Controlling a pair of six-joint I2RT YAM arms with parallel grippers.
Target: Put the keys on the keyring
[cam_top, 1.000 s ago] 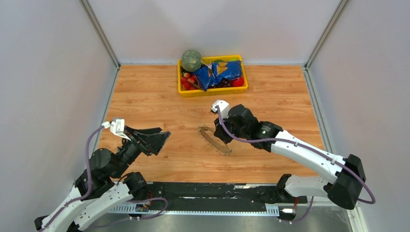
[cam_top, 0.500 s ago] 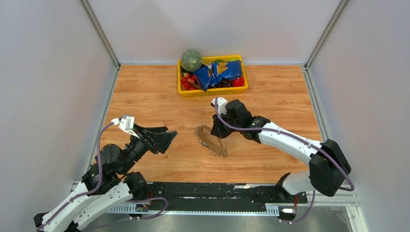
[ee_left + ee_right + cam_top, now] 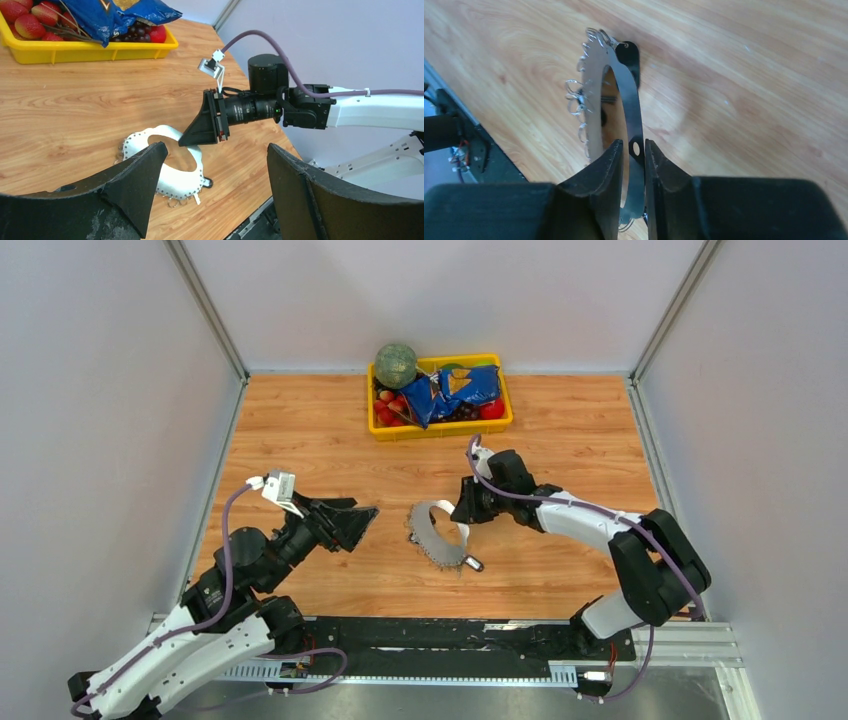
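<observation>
1. Since a second ago, the right gripper (image 3: 458, 518) has come down toward the table. It has lowered and turned the keyring (image 3: 433, 533), so the ring now looks silver-white and not brown. The left gripper (image 3: 362, 521) has slid in closer to the middle.
2. The right gripper (image 3: 633, 150) is almost closed. Its jaws are opening around the thin band of the keyring (image 3: 596, 65).
3. In the right wrist view, the keyring stands up from the jaws toward the top middle. Small silver rings stick out along its left edge.
4. A key (image 3: 629, 54) with a black head shows at the far end of the ring, low on the table (image 3: 300, 440). In the top view it sits at the ring's lower right tip (image 3: 470, 563). I cannot tell if it hangs on the ring.
5. The left gripper (image 3: 217, 150) is wide open and holds nothing. It faces the keyring (image 3: 175, 187) from the left and does not touch it.
6. A yellow tray (image 3: 440, 430) sits at the top middle of the table. It holds a green melon (image 3: 396, 364), a blue bag (image 3: 455, 392) and red fruit.
</observation>
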